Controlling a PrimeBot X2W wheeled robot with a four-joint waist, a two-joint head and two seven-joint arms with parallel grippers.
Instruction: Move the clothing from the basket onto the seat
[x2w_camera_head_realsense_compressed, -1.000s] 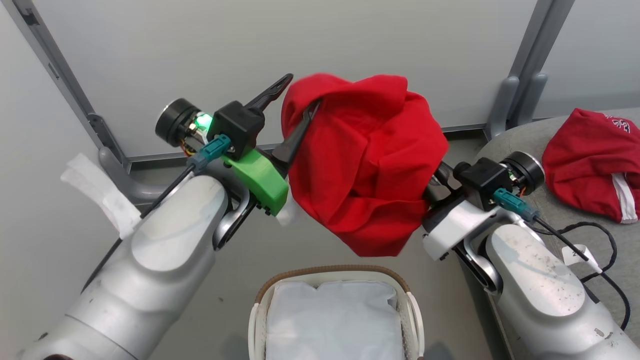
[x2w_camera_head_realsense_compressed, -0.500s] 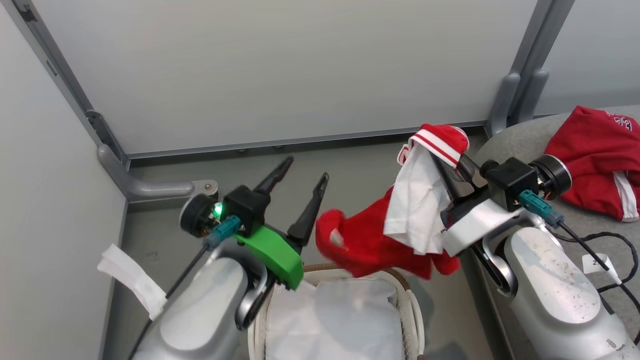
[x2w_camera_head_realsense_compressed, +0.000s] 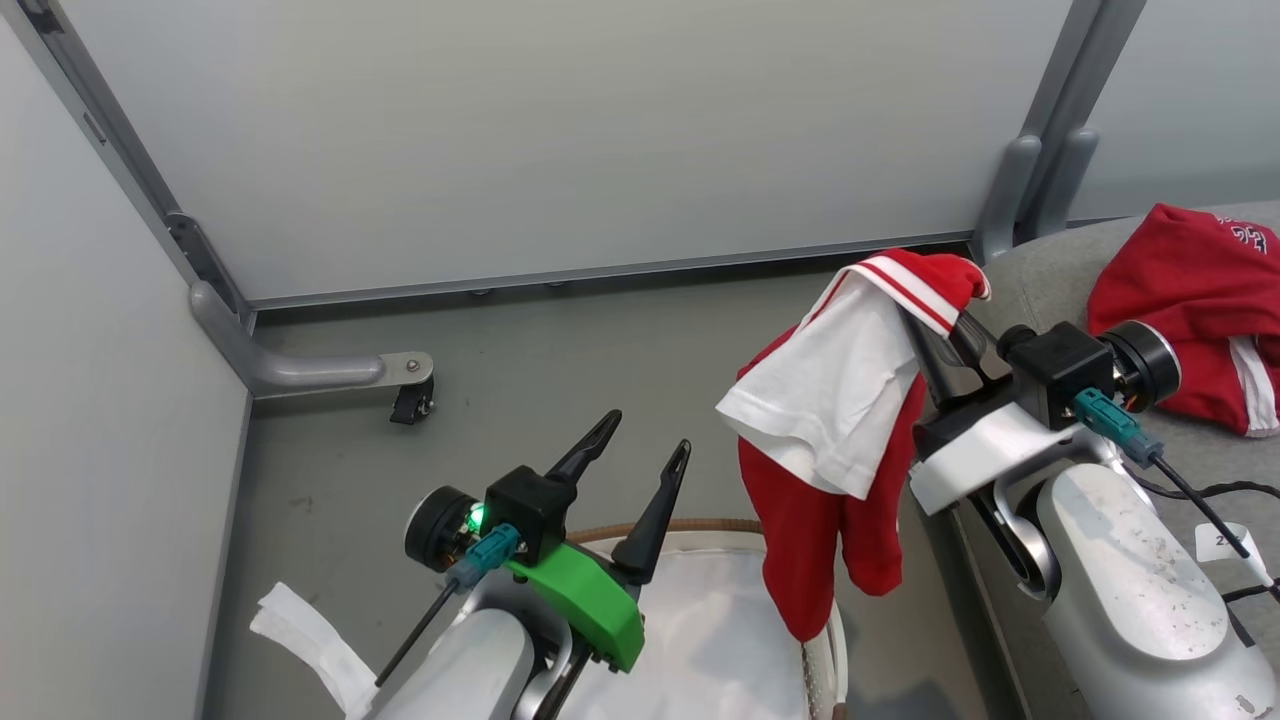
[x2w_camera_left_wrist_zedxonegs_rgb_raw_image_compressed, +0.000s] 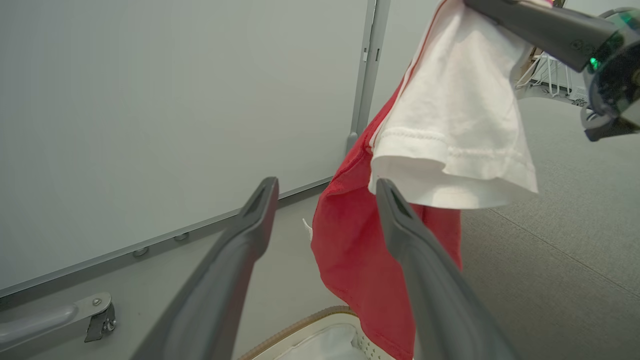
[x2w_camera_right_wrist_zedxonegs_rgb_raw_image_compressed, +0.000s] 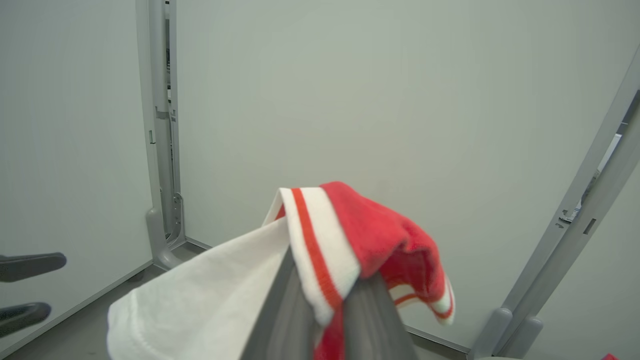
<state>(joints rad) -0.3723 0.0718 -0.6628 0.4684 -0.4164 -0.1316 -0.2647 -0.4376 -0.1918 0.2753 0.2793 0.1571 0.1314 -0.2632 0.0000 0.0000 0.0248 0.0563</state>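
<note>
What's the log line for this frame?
right gripper: shut on red garment, hanging over basket rim | left gripper: open, free | jersey: on seat | next: carry to seat

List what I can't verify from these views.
Right gripper tips: head and right wrist views, covered by the held garment and its trim.
Basket: head view, cut by the bottom edge and partly behind the left arm and the garment; contents unsure.
Jersey on the seat: head view, cut by the right edge; lettering too small to read.
Seat: mostly beyond the right edge.
</note>
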